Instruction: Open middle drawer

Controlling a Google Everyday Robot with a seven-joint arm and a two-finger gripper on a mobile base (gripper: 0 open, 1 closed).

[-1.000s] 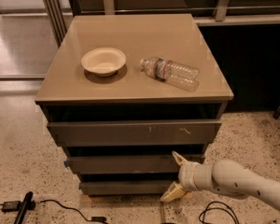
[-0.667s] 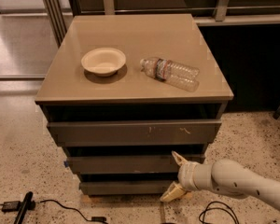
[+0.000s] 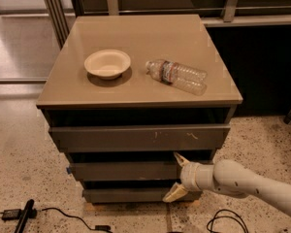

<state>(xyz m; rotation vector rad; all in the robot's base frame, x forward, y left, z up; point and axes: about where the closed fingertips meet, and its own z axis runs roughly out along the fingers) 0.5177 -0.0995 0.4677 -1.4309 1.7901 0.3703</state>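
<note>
The middle drawer [image 3: 123, 171] is a plain dark grey front below the wider scratched top drawer [image 3: 136, 138] and above the narrow bottom drawer [image 3: 126, 195]. My gripper [image 3: 177, 176] sits at the right end of the middle drawer front, coming in from the lower right on a white arm [image 3: 242, 181]. Its two pale fingers are spread apart, one fingertip [image 3: 178, 158] at the drawer's upper edge and the other near the bottom drawer's lower edge. Nothing is held between them.
On the tan cabinet top [image 3: 136, 28] rest a pale bowl [image 3: 107, 64] and a clear plastic bottle [image 3: 177, 75] lying on its side. Black cables [image 3: 63, 213] and a dark tool [image 3: 24, 216] lie on the speckled floor. A dark counter base stands at the right.
</note>
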